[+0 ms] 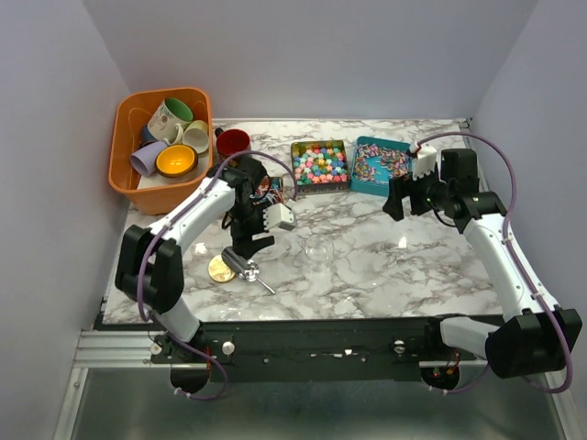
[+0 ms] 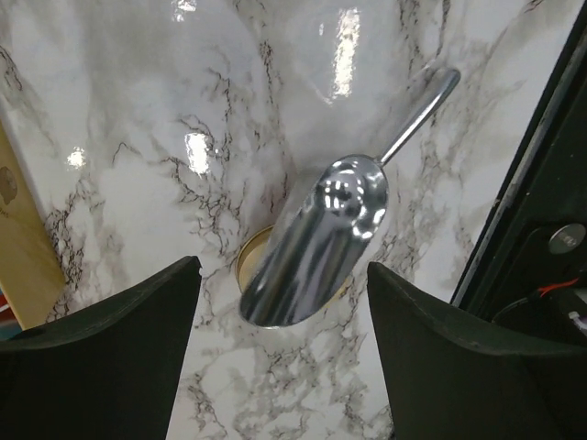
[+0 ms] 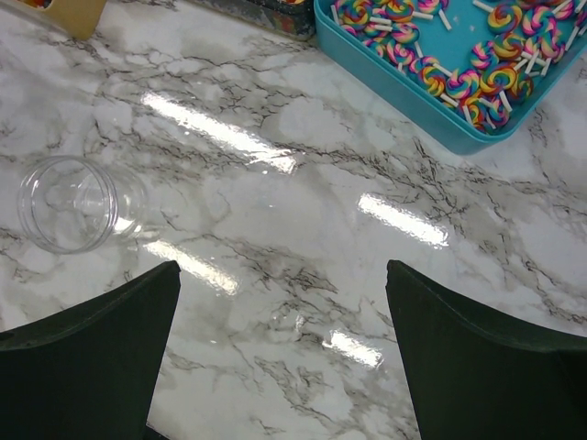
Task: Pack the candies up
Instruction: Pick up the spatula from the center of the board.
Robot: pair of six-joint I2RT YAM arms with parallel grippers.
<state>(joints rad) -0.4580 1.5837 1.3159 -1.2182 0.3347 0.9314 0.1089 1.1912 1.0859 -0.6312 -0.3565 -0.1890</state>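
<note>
One metal scoop [image 2: 321,229] lies straight beneath the left gripper [image 2: 280,268], jaws spread and holding nothing, handle slanting away from the hand; candies [image 1: 318,163] well beyond.

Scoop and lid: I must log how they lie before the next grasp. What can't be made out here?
- Lid, left wrist: mostly hidden under the scoop; whether they touch is unclear.
- Scoop, top external: small and partly covered by the left gripper, so the bowl's outline is unreadable.
- Blue tray, right wrist: cut off by the top and right edges.
</note>
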